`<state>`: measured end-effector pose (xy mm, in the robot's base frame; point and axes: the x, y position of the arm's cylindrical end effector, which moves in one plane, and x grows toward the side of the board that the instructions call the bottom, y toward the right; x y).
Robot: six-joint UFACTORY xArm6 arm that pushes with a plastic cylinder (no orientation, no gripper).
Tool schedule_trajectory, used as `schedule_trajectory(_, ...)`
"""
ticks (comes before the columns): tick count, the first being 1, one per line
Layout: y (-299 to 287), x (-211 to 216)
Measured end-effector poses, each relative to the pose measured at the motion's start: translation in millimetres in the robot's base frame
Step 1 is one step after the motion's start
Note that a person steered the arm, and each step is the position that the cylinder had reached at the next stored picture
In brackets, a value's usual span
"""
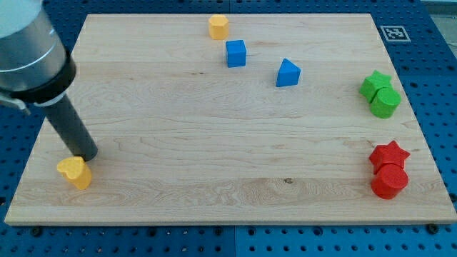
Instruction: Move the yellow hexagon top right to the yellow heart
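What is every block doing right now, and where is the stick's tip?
yellow heart: flat, bottom left, beside my tip
my tip: down, by heart's upper right
yellow hexagon: top, alone
blue cube: alone
blue triangle: alone
green blocks: touching
red blocks: touching

Arm (28,50) cut off by the view's top and left edges; board's (214,178) bottom-right corner just in frame.
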<state>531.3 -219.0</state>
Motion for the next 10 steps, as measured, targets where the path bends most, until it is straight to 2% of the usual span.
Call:
schedule_trajectory(2,-1,4)
schedule_trajectory(3,-1,-27)
schedule_trajectory(5,29,-168)
schedule_trajectory(8,176,-339)
schedule_trajectory(10,198,-336)
